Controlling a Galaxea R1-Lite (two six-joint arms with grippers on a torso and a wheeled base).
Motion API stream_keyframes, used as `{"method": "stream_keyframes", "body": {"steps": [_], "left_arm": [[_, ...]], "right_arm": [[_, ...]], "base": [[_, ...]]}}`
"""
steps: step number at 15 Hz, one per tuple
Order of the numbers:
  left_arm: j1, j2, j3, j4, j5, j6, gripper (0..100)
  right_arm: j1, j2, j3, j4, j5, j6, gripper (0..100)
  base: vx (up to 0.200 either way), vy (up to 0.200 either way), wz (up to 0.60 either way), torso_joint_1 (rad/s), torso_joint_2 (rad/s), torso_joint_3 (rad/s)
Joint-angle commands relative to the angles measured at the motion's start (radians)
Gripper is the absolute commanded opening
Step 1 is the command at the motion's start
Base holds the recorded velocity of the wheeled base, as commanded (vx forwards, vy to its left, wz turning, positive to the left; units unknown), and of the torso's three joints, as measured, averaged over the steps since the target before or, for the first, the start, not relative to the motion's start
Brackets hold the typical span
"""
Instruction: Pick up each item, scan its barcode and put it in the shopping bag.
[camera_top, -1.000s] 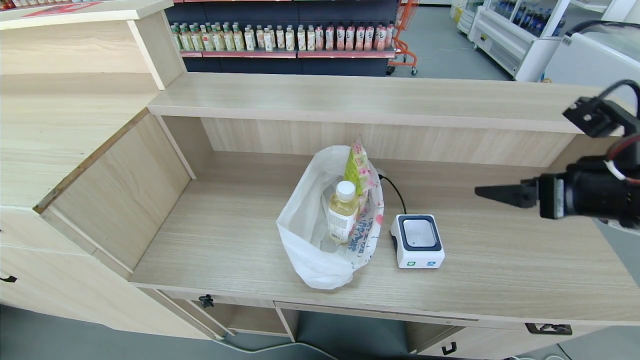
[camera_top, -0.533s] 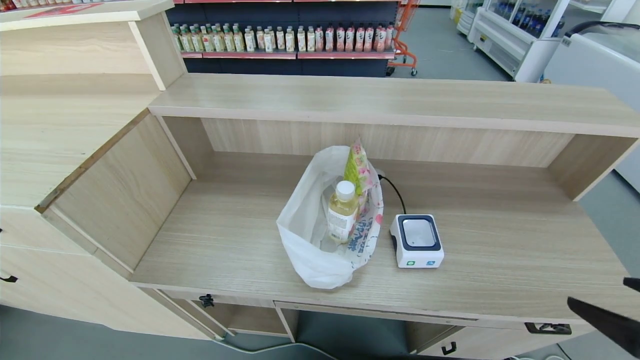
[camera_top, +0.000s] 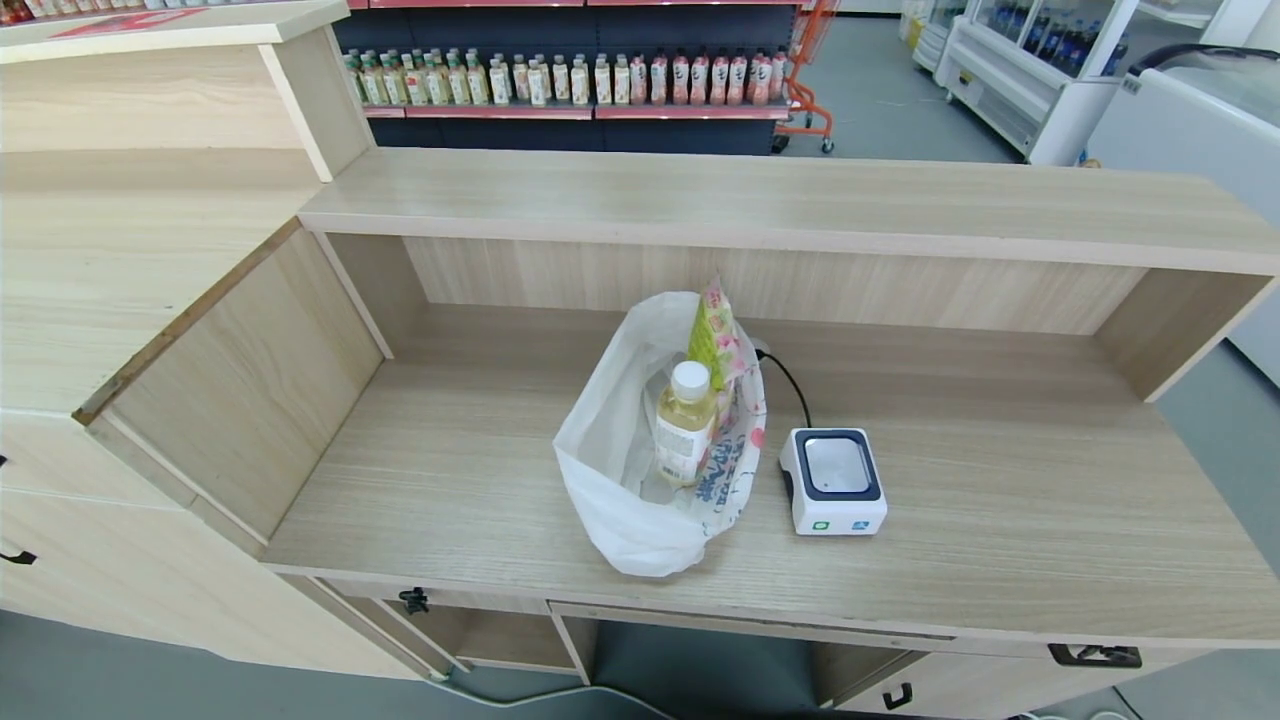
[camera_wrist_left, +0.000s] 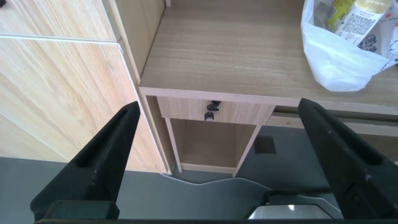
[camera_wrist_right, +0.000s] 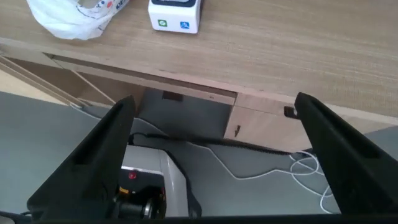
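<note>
- Standing open-mouthed near the middle of the wooden counter (camera_top: 1000, 520) is the shopping bag (camera_top: 620, 510), white thin plastic, crumpled, with pink and blue print on its right side.
- Inside it a bottle (camera_top: 686, 425) stands upright, with a white cap, pale yellow drink and a white label. Behind it, a green and pink snack packet (camera_top: 716, 335) pokes up above the bag's rim.
- Just to the right of the bag, close but apart from it, sits the scanner (camera_top: 833, 482), a white box with a dark-framed window facing up. A black cable (camera_top: 790, 385) runs from behind the bag towards it.
- The head view gives the bag's mouth and both items in it from above.
- The left wrist view takes in the bag's bulging front (camera_wrist_left: 339, 53), the bottle's label (camera_wrist_left: 360, 18) and a small lock on the drawer front (camera_wrist_left: 212, 111) under the counter edge.
- The right wrist view shows the scanner's front face (camera_wrist_right: 176, 14) with its two small coloured squares, and white cords on the floor (camera_wrist_right: 298, 168).
- The left gripper (camera_wrist_left: 219, 112) has its fingers spread wide, nothing between them, off the counter's front.
- The right gripper (camera_wrist_right: 214, 102) is likewise spread and empty, off the counter's front edge.
</note>
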Motion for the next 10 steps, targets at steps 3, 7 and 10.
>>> {"method": "stream_keyframes", "body": {"steps": [3,7,10], "left_arm": [[0.0,0.002,0.0,0.0,0.0,0.0,100],[0.0,0.002,0.0,0.0,0.0,-0.001,100],[0.0,0.002,0.0,0.0,0.0,-0.001,100]], "right_arm": [[-0.013,-0.191,0.08,0.002,-0.009,-0.002,100],[-0.004,-0.298,0.079,0.007,-0.002,-0.011,100],[-0.005,-0.3,0.083,0.028,-0.021,0.012,100]], "base": [[0.0,0.0,0.0,0.0,0.0,0.0],[0.0,0.0,0.0,0.0,0.0,0.0],[0.0,0.0,0.0,0.0,0.0,0.0]]}}
